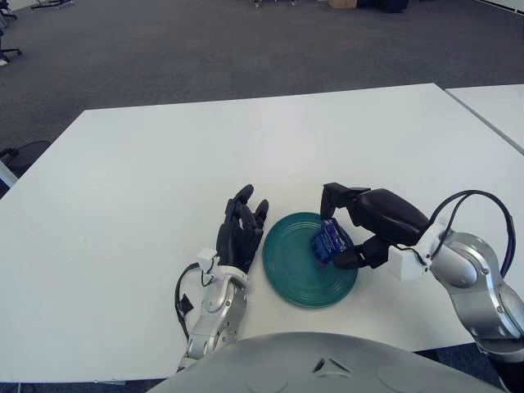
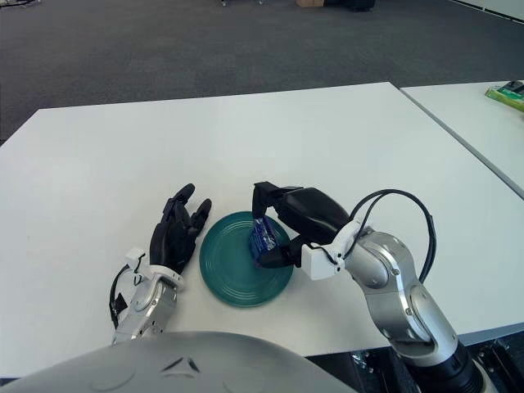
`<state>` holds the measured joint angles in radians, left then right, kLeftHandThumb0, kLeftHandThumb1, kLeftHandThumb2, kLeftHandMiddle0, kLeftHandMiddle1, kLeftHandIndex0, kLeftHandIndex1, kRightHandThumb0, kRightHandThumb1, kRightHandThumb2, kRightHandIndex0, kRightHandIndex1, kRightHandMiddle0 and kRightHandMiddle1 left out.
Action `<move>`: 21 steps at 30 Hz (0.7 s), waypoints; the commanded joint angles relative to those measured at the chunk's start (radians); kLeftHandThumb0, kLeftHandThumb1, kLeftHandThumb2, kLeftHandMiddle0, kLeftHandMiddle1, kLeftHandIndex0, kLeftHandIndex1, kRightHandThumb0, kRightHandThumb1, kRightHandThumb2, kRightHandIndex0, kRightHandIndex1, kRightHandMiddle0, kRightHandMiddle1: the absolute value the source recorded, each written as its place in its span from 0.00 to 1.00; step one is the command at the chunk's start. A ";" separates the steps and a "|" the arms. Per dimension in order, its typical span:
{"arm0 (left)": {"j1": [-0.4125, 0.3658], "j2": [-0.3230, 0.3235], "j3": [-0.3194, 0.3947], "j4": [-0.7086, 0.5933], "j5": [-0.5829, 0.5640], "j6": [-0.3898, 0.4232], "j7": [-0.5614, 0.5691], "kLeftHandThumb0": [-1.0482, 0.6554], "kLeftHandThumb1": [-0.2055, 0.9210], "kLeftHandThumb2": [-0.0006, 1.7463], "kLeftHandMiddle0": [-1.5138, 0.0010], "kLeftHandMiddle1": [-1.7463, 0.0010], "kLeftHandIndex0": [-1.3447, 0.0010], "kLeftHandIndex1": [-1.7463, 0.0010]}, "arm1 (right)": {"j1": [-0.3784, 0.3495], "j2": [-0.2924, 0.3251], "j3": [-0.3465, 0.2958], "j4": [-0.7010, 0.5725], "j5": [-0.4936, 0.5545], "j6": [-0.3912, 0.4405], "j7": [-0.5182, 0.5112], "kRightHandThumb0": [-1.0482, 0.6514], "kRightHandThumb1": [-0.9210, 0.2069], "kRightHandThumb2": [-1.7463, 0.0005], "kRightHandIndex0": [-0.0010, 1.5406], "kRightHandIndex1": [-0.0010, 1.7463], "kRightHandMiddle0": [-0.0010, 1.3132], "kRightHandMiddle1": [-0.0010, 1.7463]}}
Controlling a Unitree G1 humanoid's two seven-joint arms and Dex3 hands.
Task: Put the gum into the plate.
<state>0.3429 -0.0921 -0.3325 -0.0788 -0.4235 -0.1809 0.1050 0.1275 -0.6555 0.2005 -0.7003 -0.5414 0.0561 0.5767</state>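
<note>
A blue gum pack [image 1: 330, 242] is held between the fingers of my right hand [image 1: 354, 229], just above the right part of a teal plate [image 1: 295, 274] on the white table. The hand comes in from the right and its fingers are curled around the pack. In the right eye view the pack [image 2: 263, 238] shows over the plate [image 2: 233, 274] too. My left hand [image 1: 240, 232] shows just left of the plate, fingers stretched out and holding nothing.
The white table [image 1: 205, 155] stretches far ahead and to the left. A second white table [image 2: 467, 115] stands to the right across a narrow gap, with a green item [image 2: 508, 94] on it. Dark carpet lies beyond.
</note>
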 commanded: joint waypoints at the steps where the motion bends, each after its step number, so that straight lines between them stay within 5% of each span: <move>1: 0.016 -0.107 -0.015 -0.012 -0.009 0.010 0.002 0.21 1.00 0.49 0.69 1.00 1.00 0.56 | -0.017 -0.015 -0.016 0.038 -0.026 -0.054 -0.027 0.41 0.00 0.70 0.19 0.74 0.15 1.00; 3: 0.017 -0.106 -0.013 -0.014 -0.015 0.012 -0.001 0.21 1.00 0.49 0.69 1.00 1.00 0.56 | -0.012 -0.018 -0.017 0.048 -0.040 -0.073 -0.032 0.28 0.00 0.58 0.18 0.58 0.10 0.83; 9: 0.016 -0.109 -0.012 -0.021 -0.016 0.014 0.004 0.21 1.00 0.49 0.67 0.99 0.99 0.55 | -0.013 -0.015 -0.017 0.061 -0.087 -0.080 -0.019 0.16 0.00 0.49 0.19 0.29 0.04 0.63; 21: 0.010 -0.117 -0.018 -0.019 -0.002 0.012 0.016 0.21 1.00 0.48 0.64 0.98 0.98 0.54 | -0.048 -0.014 0.008 0.116 -0.178 -0.090 0.006 0.09 0.00 0.43 0.22 0.12 0.02 0.56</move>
<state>0.3439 -0.0921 -0.3330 -0.0882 -0.4260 -0.1720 0.1084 0.1055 -0.6626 0.2006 -0.6049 -0.6975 -0.0229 0.5746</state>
